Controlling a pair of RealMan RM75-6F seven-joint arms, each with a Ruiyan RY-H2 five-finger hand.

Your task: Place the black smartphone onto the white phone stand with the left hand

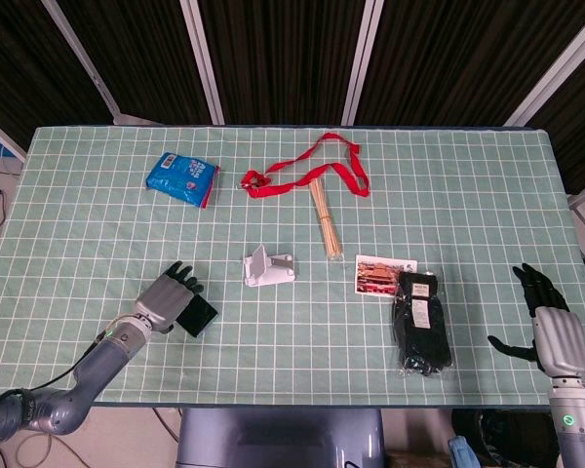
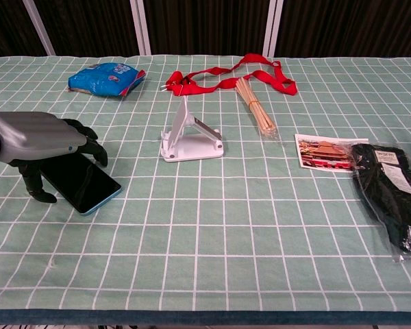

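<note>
The black smartphone (image 2: pixel 89 184) lies flat on the green checked cloth, left of the white phone stand (image 2: pixel 190 137). My left hand (image 2: pixel 44 140) is low over the phone's far end, fingers curved down at its far edge and thumb down beside its near edge, not gripping. In the head view the left hand (image 1: pixel 168 297) covers most of the smartphone (image 1: pixel 199 317), and the stand (image 1: pixel 268 267) is to its right. My right hand (image 1: pixel 549 324) is open over the table's right front corner, holding nothing.
A blue snack packet (image 1: pixel 182 178) lies far left. A red lanyard (image 1: pixel 307 173) and a bundle of wooden sticks (image 1: pixel 325 219) lie behind the stand. A postcard (image 1: pixel 383 274) and a black packaged item (image 1: pixel 420 322) lie at the right.
</note>
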